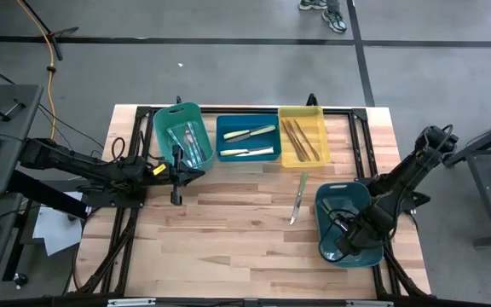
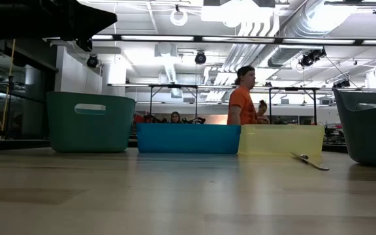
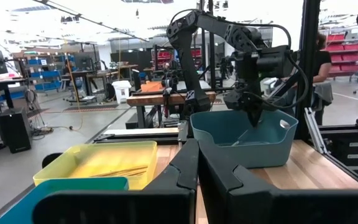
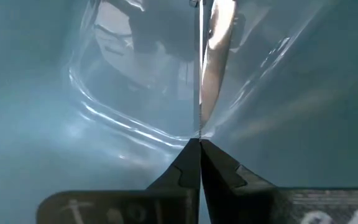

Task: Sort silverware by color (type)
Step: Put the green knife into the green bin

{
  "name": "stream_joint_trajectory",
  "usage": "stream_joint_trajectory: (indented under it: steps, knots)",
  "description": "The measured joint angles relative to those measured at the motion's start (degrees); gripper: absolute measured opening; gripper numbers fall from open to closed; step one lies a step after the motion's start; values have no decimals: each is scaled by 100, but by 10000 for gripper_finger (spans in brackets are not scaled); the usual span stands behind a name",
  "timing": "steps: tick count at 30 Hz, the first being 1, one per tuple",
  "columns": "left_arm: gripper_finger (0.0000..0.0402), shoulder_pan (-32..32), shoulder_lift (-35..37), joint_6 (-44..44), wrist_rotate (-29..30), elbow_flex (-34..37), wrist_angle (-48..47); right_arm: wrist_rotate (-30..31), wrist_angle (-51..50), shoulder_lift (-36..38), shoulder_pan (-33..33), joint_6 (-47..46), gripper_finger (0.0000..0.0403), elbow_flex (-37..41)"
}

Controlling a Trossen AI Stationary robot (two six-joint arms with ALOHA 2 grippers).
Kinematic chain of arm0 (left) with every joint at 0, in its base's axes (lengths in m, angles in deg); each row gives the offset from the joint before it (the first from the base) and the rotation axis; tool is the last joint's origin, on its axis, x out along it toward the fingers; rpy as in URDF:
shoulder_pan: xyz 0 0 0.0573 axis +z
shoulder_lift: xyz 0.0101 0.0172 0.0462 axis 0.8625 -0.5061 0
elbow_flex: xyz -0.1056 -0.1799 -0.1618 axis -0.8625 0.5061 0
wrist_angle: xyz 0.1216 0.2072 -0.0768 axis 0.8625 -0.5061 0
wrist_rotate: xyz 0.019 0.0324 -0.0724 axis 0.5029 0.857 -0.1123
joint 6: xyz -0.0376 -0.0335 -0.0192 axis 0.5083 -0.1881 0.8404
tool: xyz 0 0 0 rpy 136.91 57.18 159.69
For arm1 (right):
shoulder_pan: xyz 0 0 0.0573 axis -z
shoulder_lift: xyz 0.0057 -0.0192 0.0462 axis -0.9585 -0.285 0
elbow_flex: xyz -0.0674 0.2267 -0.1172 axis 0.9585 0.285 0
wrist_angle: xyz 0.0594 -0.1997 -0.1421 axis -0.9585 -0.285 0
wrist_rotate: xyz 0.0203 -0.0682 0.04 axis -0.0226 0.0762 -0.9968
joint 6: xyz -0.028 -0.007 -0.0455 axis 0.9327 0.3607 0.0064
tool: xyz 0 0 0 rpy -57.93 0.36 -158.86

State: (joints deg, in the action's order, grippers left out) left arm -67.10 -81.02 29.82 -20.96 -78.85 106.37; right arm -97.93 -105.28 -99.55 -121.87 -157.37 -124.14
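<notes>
Nearest the lens: right gripper (image 4: 199, 144), fingers pressed together and, by the look of it, closed on nothing, above a clear utensil (image 4: 207, 74). Reaching down inside the teal bin (image 1: 339, 188) at the table's right front. Probably about to open so as to grasp the utensil and lift it clear of the bin's walls. Judged a pick-up from the unsorted stock, not a drop-off.

Left gripper (image 3: 197, 155) likewise closed, on nothing, hanging over the boards just in front of the green bin (image 1: 181, 112). Parked out of the way, most likely, while the other arm works.

Along the far edge, three bins side by side, one per kind:
- green bin with clear pieces (image 1: 191, 145)
- blue bin (image 1: 245, 120) with yellow-handled pieces (image 1: 250, 134)
- yellow bin (image 1: 301, 112) with brown pieces (image 1: 303, 141)

Between yellow bin and teal bin, flat on the wood, apart from both: one loose utensil (image 1: 298, 198) with a greenish handle. No green-handled group to be seen yet, so possibly laid there as the start of one; cannot say for sure.

Underneath: pale butcher-block table (image 1: 228, 247), black frame at its edges. Beyond: grey concrete floor with dark tape lines, an orange cable, desks left and right. Farther off, a workshop hall with strip lights, ducts and shelving. Standing behind the bins, a person (image 2: 243, 98) in an orange shirt and a dark cap.
</notes>
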Motion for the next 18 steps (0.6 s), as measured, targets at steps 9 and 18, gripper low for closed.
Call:
stream_joint_trajectory:
  steps: [9,18]
  knots:
    - [0,0,0,2,0,0,0,4,2,0,0,5,54,-2]
    - [0,0,0,42,302,0,0,-397,-89,63,44,495,132,-541]
